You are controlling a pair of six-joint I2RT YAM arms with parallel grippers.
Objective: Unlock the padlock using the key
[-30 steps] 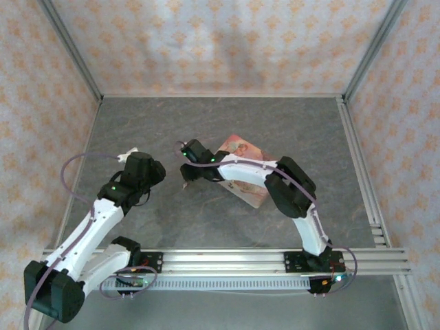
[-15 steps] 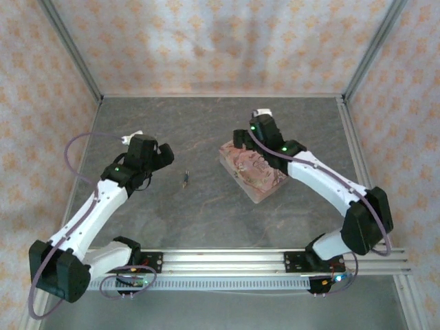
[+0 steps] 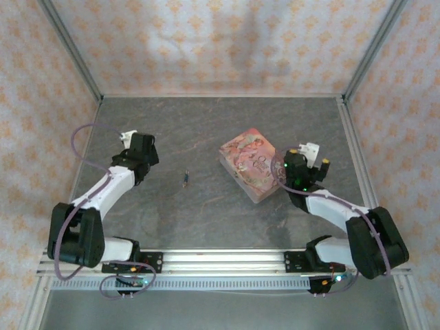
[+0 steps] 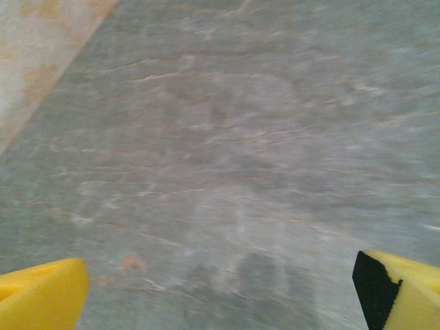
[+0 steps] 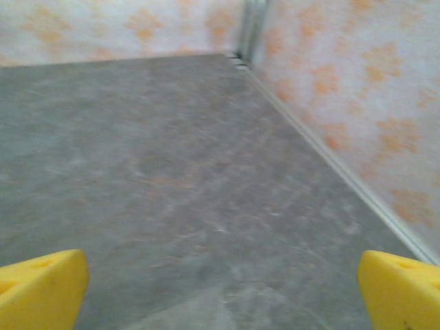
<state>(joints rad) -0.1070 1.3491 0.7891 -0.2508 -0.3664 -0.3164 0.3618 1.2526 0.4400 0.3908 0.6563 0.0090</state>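
A tiny dark metal piece, the padlock (image 3: 186, 177), lies alone on the grey table, left of the pink picture-printed box (image 3: 250, 165). The key is too small to tell apart from it. My left gripper (image 3: 130, 139) is well to the padlock's left, pointing toward the back left. In the left wrist view that gripper (image 4: 220, 292) is open, with bare table between its yellow fingertips (image 4: 41, 295). My right gripper (image 3: 315, 155) is just right of the box. The right wrist view shows it (image 5: 220, 292) open and empty, yellow fingertips (image 5: 399, 289) far apart.
Patterned walls close in the table (image 3: 206, 130) on the left, back and right. An aluminium rail (image 3: 357, 158) runs along the right edge, close to my right gripper. The arm bases sit on the front rail (image 3: 220, 260).
Both grippers opened and drew away from the table's middle. The left went left, the right swung over the box to its right side. The padlock stays on the table.
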